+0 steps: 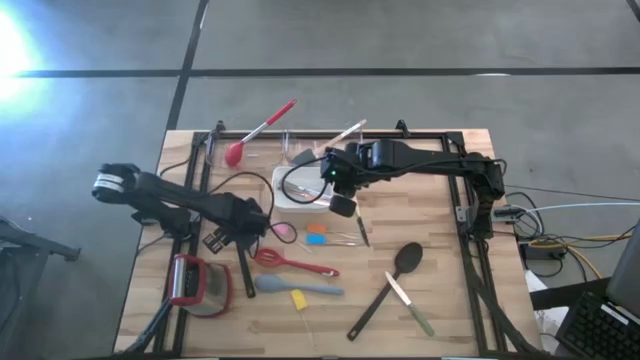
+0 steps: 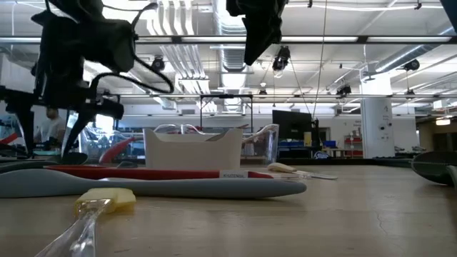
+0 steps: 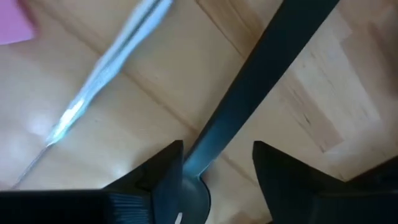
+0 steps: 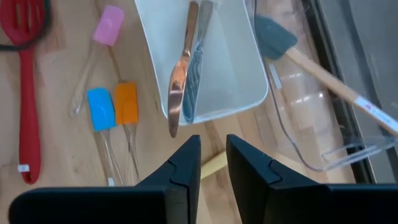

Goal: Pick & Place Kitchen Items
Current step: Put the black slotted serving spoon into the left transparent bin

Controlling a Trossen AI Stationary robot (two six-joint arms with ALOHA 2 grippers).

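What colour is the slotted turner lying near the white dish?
Red, clearest in the right wrist view: slotted turner.

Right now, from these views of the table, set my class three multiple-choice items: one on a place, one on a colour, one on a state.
1. The copper-coloured knife lies: A in the white dish; B in a drawer; C on a shelf.
2. The small spatula beside the orange one is: A green; B blue; C black.
3. The left gripper is: A shut on a cup; B open astride a black handle; C out of view.

A, it rests in the dish with its tip out over the rim; B, its head is blue; B, the handle runs between parted fingers.
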